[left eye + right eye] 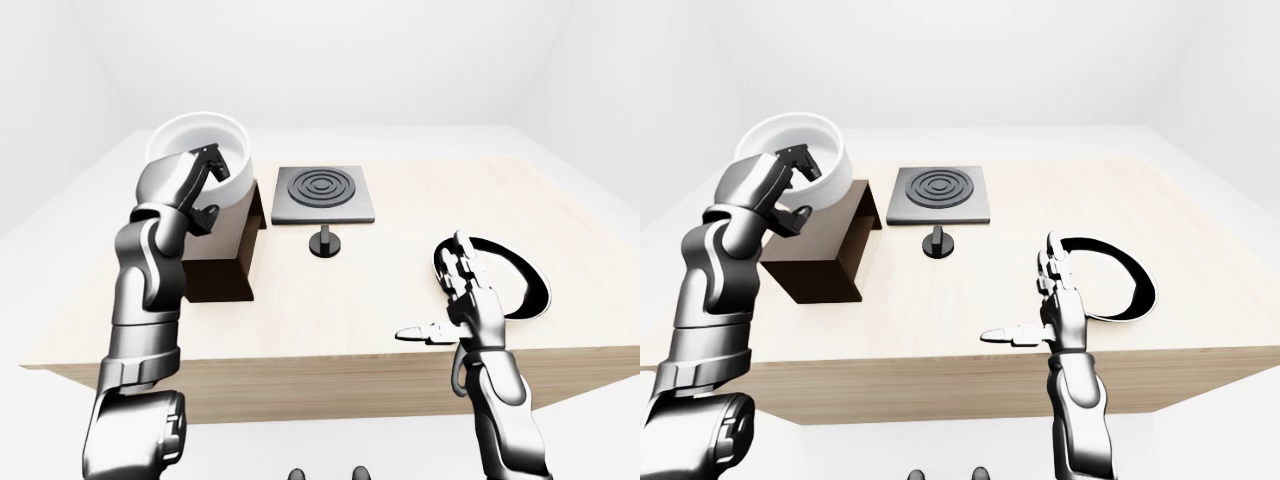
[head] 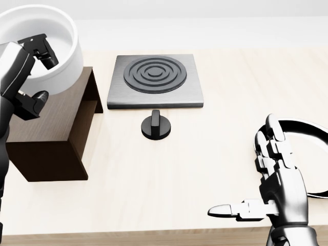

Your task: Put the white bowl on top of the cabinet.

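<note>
The white bowl [image 2: 48, 43] sits at the top left of the head view, held in the air above the dark brown cabinet [image 2: 51, 138], which stands on the left part of the light wooden table [image 2: 215, 118]. The left hand [image 2: 32, 72] is clamped on the bowl's near rim, with dark fingers [image 2: 43, 48] reaching over the rim into the bowl and the thumb pressed against its outer wall. To the right of the cabinet lies a square grey burner plate [image 2: 155, 79] with raised concentric rings, and just below it in the head view stands a small black knob [image 2: 156, 124]. The right hand [image 2: 274, 189] hovers low on the right with its fingers spread and straight, the thumb pointing left, holding nothing. Behind it, partly hidden, lies a black-rimmed plate [image 1: 500, 280] with a white centre near the table's right edge.
</note>
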`<state>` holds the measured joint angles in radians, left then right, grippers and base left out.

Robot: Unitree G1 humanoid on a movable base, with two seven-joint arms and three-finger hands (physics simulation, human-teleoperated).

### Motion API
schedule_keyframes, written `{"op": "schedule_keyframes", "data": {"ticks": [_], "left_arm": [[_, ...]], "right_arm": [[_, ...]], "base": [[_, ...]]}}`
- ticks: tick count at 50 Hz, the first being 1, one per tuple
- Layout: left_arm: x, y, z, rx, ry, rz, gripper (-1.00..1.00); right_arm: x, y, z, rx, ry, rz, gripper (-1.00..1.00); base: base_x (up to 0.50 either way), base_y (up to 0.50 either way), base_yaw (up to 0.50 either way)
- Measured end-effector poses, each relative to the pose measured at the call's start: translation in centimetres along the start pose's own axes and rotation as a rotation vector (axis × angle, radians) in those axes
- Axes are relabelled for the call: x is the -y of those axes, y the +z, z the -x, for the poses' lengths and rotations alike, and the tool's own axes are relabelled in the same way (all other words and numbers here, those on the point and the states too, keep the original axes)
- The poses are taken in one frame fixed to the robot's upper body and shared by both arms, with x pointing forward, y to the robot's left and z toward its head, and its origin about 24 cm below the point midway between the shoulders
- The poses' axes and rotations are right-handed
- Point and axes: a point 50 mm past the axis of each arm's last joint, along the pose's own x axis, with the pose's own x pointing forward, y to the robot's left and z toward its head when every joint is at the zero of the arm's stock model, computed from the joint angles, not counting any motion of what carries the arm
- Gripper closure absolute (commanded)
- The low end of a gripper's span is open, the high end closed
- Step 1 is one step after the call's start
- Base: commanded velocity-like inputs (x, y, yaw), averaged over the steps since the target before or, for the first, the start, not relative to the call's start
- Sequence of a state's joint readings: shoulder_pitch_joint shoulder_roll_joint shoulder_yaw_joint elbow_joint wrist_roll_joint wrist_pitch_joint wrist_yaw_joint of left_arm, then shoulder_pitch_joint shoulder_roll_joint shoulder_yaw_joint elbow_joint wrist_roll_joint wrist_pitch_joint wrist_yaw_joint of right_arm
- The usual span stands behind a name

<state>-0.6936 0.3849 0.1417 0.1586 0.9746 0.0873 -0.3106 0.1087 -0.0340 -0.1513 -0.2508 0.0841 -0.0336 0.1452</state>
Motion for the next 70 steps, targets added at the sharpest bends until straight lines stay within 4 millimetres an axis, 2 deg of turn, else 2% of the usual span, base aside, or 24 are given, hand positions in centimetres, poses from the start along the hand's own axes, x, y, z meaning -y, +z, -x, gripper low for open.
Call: {"op": "schedule_keyframes", "data": {"ticks": [70], "left_arm": [[3.1,-3.8,-0.1,-0.128,0.049,0.17,1.0]], "right_arm": [[-0.2,-0.1,0.1,-0.001,0.004,0.007,-1.0]], "base": [[0.0,0.0,0.0]]}}
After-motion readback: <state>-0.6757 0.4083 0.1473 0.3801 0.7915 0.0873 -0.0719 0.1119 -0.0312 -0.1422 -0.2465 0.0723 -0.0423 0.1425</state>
